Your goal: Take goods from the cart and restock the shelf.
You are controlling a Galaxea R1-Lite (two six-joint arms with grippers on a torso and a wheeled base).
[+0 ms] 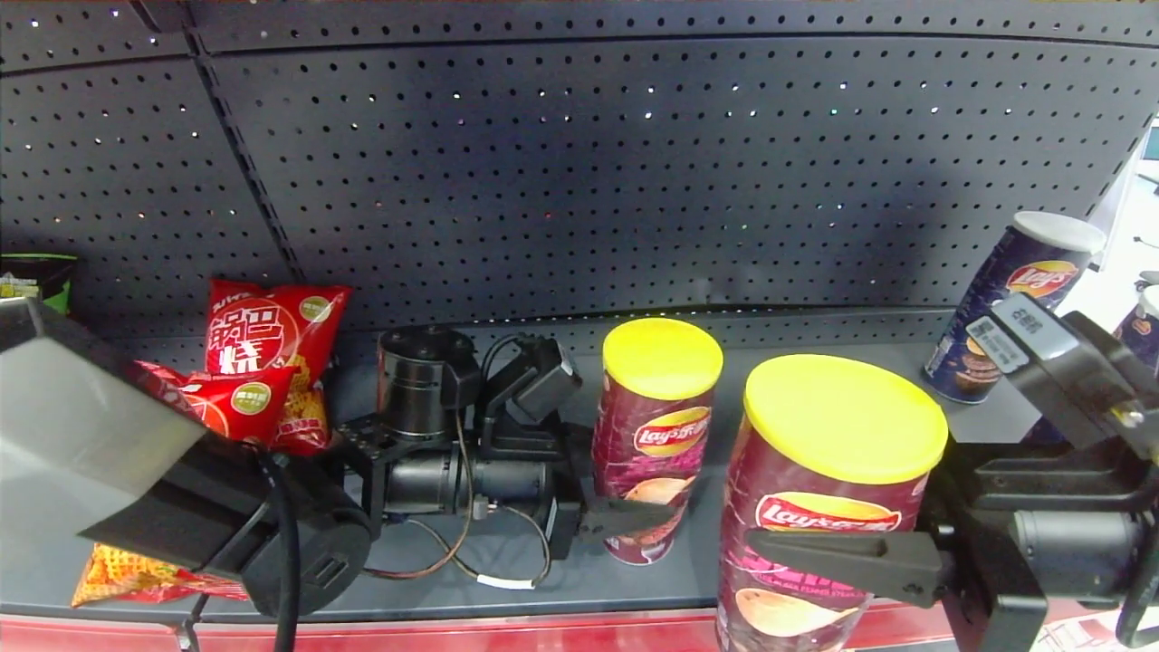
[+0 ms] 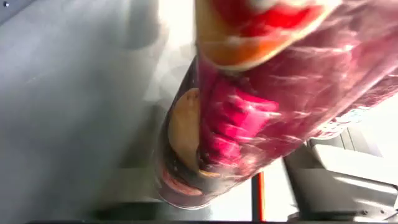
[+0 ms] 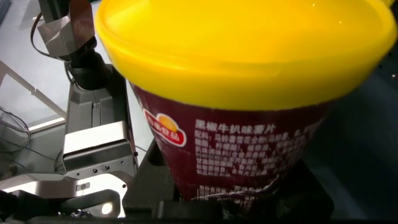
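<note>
A maroon chip can with a yellow lid stands upright on the grey shelf, near its middle. My left gripper reaches in from the left and is opening low around this can, one finger lying across its front. The same can looms very close in the left wrist view. A second maroon can hangs in front of the shelf's red front edge, right of the first. My right gripper is shut around its body. Its yellow lid is seen from above.
Red snack bags lean at the shelf's left, with an orange bag at the front left edge. A blue chip can stands at the back right. A perforated back panel closes the shelf. Bare shelf lies between the maroon and blue cans.
</note>
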